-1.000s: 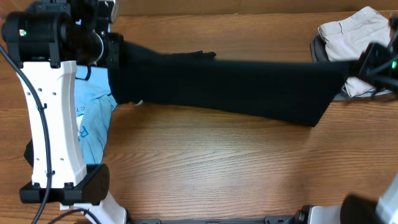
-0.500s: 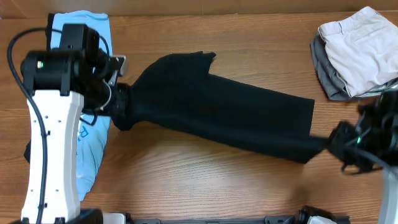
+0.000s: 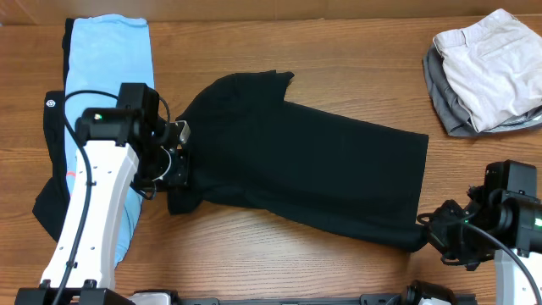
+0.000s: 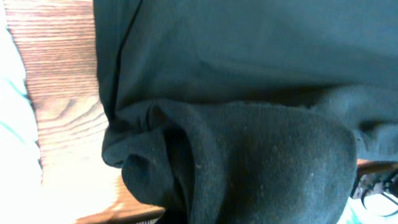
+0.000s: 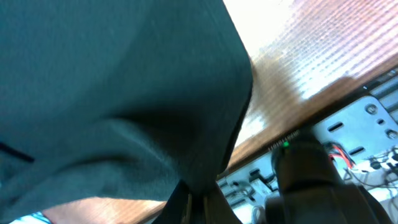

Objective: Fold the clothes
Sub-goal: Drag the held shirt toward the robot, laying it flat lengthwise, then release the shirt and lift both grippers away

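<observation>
Since dropping lower, black T-shirt (image 3: 305, 174) lies spread wider; left gripper (image 3: 175, 174), right gripper (image 3: 426, 230) pinching its ends.

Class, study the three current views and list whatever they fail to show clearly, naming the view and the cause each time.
1. Left gripper jaws: left wrist view is filled by the black T-shirt; overhead, its own wrist covers them.
2. Right gripper jaws: right wrist view, the bottom edge cuts them off; overhead, too dark and small.
3. Light blue tee lower half: overhead, the left arm crosses it.
4. Pale folded pile: overhead, cut by the right edge.
</observation>
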Robot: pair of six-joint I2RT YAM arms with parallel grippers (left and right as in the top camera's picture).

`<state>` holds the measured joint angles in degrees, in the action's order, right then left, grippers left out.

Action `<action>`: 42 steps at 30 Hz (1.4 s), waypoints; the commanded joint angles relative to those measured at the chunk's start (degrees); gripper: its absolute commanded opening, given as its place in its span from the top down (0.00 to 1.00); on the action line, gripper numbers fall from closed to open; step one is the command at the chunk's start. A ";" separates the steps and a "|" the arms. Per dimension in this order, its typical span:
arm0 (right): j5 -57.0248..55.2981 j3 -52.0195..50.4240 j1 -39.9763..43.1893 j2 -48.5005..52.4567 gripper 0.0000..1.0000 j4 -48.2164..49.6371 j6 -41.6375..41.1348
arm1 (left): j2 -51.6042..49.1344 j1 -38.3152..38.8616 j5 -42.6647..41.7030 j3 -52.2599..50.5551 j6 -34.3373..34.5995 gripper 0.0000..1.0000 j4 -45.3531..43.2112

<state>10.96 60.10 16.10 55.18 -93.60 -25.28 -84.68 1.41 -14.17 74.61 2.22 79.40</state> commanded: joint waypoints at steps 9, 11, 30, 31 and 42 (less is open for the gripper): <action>1.18 -5.18 0.26 6.56 0.96 12.52 -5.01 | -0.11 0.22 0.00 -6.75 4.26 0.96 -19.06; 1.44 -5.18 0.26 8.68 0.96 15.34 -5.22 | -1.25 0.22 0.22 -6.75 4.24 0.96 -21.66; -5.62 -5.40 0.26 19.23 0.96 24.35 -7.80 | -14.58 5.88 0.72 -6.75 4.00 0.96 -36.61; -5.64 -5.42 0.26 19.41 0.96 24.22 -7.78 | -15.02 6.27 1.40 -6.75 4.00 0.96 -36.70; -5.70 -5.42 0.26 18.60 0.96 18.82 -7.76 | -14.84 3.30 4.04 -5.77 5.55 0.96 -30.25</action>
<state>5.93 54.92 16.10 74.85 -73.78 -32.80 -99.90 6.42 -11.07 67.94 6.35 46.63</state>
